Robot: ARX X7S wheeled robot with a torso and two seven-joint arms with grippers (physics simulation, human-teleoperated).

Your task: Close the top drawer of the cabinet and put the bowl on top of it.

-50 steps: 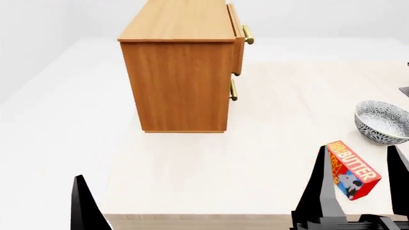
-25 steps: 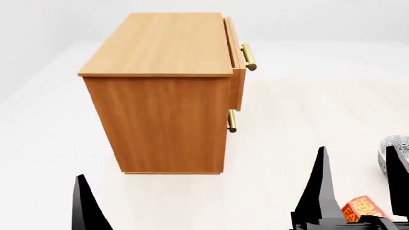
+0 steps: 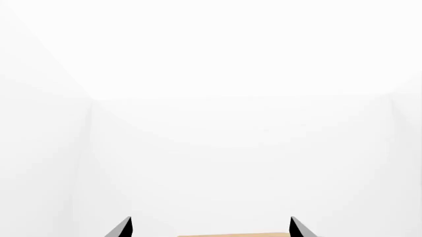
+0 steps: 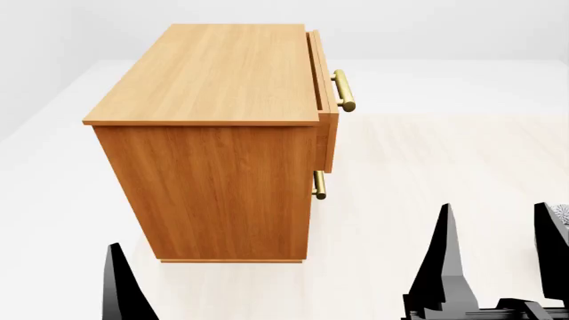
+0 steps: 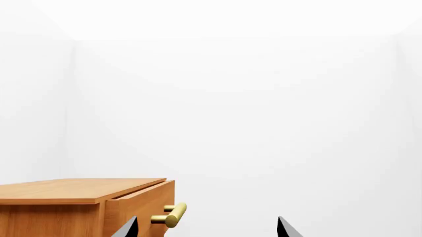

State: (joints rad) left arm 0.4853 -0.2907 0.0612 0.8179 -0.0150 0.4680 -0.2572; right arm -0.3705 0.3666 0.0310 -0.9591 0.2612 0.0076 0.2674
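Note:
The orange-brown cabinet [image 4: 213, 173] stands left of centre in the head view. Its top drawer [image 4: 327, 100] sticks out a little to the right, brass handle [image 4: 343, 91] showing. Only a sliver of the bowl [image 4: 564, 213] shows at the right edge, behind my right gripper [image 4: 496, 257], which is open and empty, low and to the right of the cabinet. The right wrist view shows the drawer front [image 5: 142, 205] and handle [image 5: 170, 216] just past one fingertip [image 5: 130, 226]. My left gripper [image 3: 209, 227] is open too, with a strip of wood [image 3: 231, 235] between its tips.
A lower drawer's brass handle [image 4: 320, 185] sticks out under the top drawer. The pale floor [image 4: 427, 167] stretches to the right of the cabinet, and white walls [image 5: 264, 98] stand behind.
The head view has drawn closer to the cabinet, which now looks larger and lower. The bowl has slid almost off the right edge, and the butter box has gone from view.

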